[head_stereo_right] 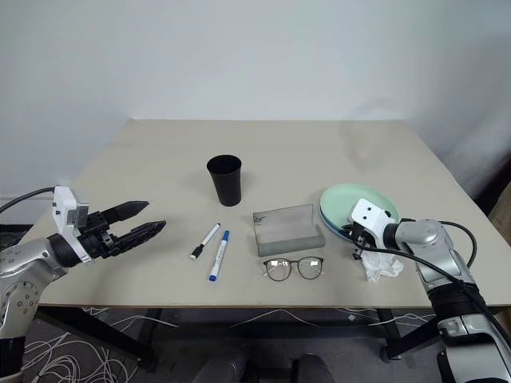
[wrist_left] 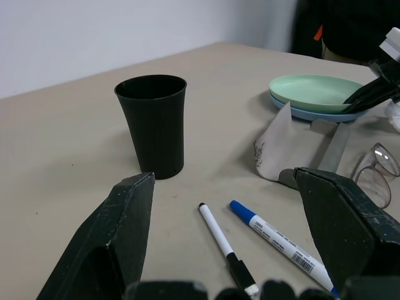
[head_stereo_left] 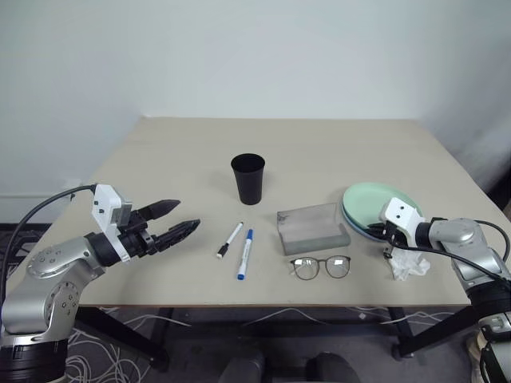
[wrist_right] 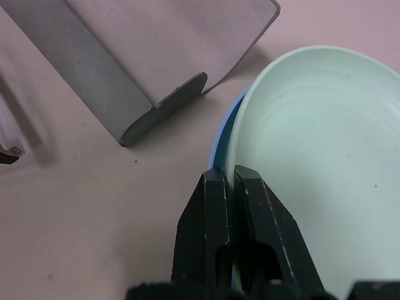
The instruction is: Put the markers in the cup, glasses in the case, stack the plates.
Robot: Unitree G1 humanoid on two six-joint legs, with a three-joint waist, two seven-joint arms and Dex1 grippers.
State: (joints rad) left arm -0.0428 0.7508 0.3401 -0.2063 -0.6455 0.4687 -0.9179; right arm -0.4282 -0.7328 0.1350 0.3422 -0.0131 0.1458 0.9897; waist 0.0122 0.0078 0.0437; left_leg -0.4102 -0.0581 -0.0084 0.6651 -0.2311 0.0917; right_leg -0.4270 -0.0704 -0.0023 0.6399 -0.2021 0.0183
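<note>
Right wrist view: right gripper pressed together on the mint plate's rim; left gripper spread, holding nothing.

Plain white wall behind a beige table — loose white cables beneath.

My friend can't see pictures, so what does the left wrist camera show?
An upright black cup stands on a tan table, with two markers lying nearer, between the open jaws. Farther off are stacked plates.

arms: silver | wrists: white blocks | tool: black | cables: black
</note>
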